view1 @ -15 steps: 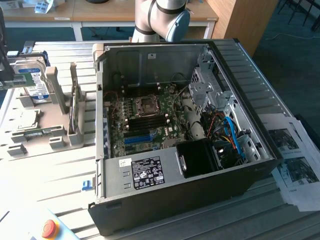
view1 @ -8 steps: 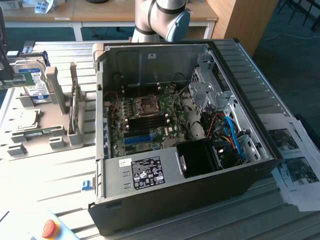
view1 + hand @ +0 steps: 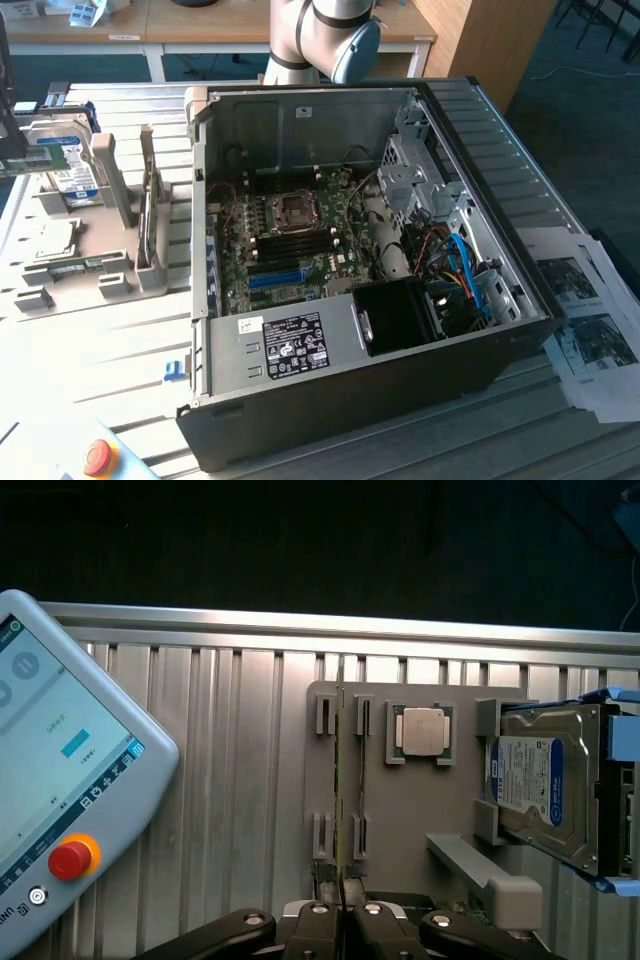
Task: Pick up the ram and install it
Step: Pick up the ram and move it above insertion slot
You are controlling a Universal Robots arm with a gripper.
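The ram (image 3: 40, 160) is a narrow green stick with a pale label, held up at the exterior view's far left above the grey fixture (image 3: 110, 240). My gripper (image 3: 14, 150) is shut on it. In the wrist view the ram (image 3: 342, 780) shows edge-on as a thin line running out from between my gripper (image 3: 345, 912), whose fingers (image 3: 320, 925) press together on it. The open computer case (image 3: 480, 150) stands in the middle, well to the exterior view's right of the gripper. Its green motherboard (image 3: 290, 240) lies exposed inside.
The fixture (image 3: 420, 810) carries a silver hard drive (image 3: 545, 780) in a blue bracket, a processor chip (image 3: 421, 730) and another narrow stick (image 3: 75, 267). A teach pendant (image 3: 60, 780) with a red stop button lies on the ribbed table. Printed sheets (image 3: 590, 320) lie beyond the case.
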